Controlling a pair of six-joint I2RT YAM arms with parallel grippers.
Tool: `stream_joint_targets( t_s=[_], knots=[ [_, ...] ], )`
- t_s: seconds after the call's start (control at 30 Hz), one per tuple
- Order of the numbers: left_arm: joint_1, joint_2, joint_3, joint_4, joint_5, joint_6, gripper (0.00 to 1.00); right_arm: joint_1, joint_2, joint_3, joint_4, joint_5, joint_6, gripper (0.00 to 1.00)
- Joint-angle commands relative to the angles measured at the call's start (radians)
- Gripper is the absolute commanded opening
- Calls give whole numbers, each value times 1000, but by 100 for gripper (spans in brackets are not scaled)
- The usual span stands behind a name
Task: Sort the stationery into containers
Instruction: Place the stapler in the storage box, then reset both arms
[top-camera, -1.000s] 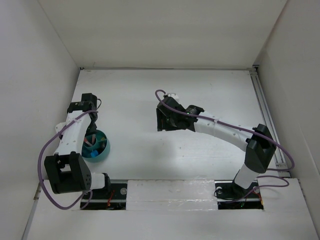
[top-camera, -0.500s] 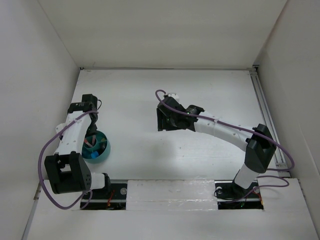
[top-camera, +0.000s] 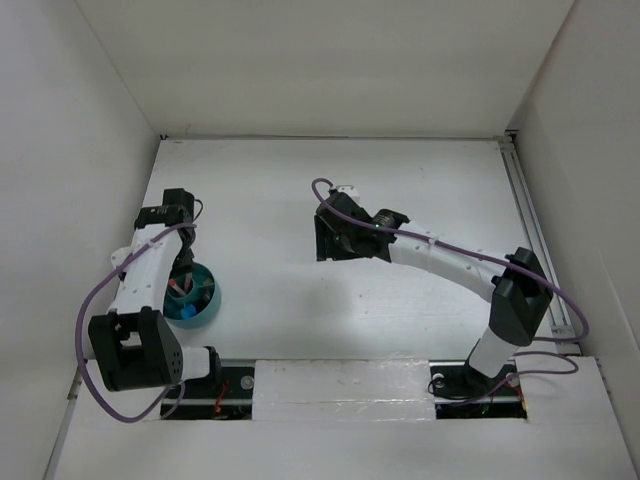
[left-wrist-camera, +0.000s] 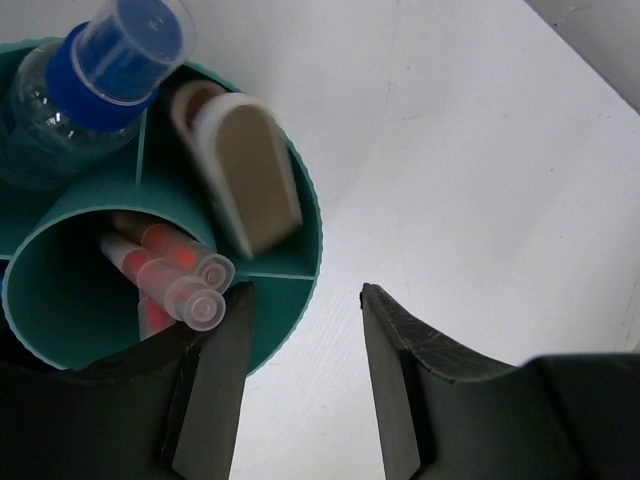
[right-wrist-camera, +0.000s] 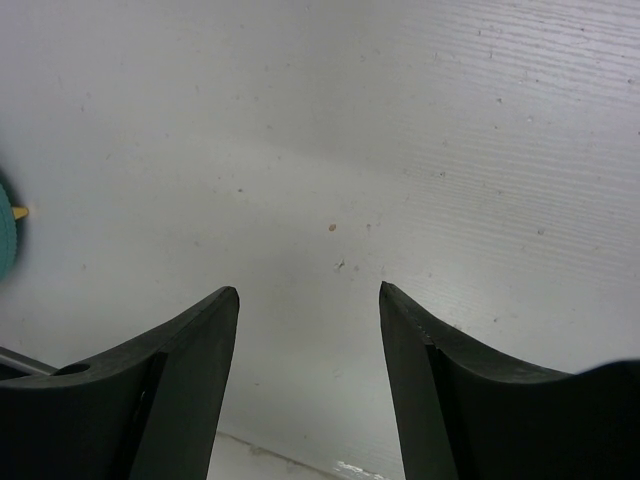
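The teal-blue cup (top-camera: 192, 298) stands at the near left of the table, split by inner walls into compartments (left-wrist-camera: 295, 215). In it are stationery pieces: a clear blue-capped bottle (left-wrist-camera: 112, 58), a pinkish-beige eraser (left-wrist-camera: 256, 178) in a white sleeve, and red markers (left-wrist-camera: 178, 282) with clear caps. My left gripper (top-camera: 183, 272) hangs over the cup's rim, open (left-wrist-camera: 305, 292), with only the rim and bare table between its fingers. My right gripper (top-camera: 336, 243) is open (right-wrist-camera: 308, 292) above bare table near the middle, holding nothing. A sliver of the cup (right-wrist-camera: 6, 238) shows at that view's left edge.
White walls close in the table on the left, back and right. A metal rail (top-camera: 535, 240) runs along the right side. Purple cables loop off both arms.
The left jaws have opened wider above the cup. The right arm has not moved.
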Motion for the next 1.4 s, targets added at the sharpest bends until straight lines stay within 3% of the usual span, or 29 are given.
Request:
stream_joint_targets(
  t_s=[0.0, 0.43, 0.63, 0.67, 0.77, 1.1, 1.3, 1.33, 1.37],
  knots=[
    [-1, -32, -5, -43, -28, -373, 44, -5, -27, 0, 38, 8, -11, 64],
    [-1, -72, -5, 6, -59, -310, 46, -5, -27, 0, 57, 8, -11, 64],
    [-1, -27, 55, 54, -109, -187, 62, -5, -27, 0, 57, -1, -20, 64],
    [-1, -8, 86, 63, -122, -138, 70, -5, -27, 0, 66, -1, -20, 64],
    [-1, 43, 150, 123, -169, -29, 78, -5, -27, -10, 66, -10, -20, 64],
    [-1, 175, 371, 190, -258, 337, 89, -5, -45, -30, 112, -9, -11, 65],
    [8, 91, 433, 425, -102, 734, 91, -5, -116, 9, 90, 56, -11, 71],
    [18, 56, 442, 454, -14, 800, 92, -5, -130, 22, 90, 80, -11, 72],
    [19, 36, 457, 478, 22, 909, 93, -5, -146, 23, 78, 97, -11, 86]
  ],
)
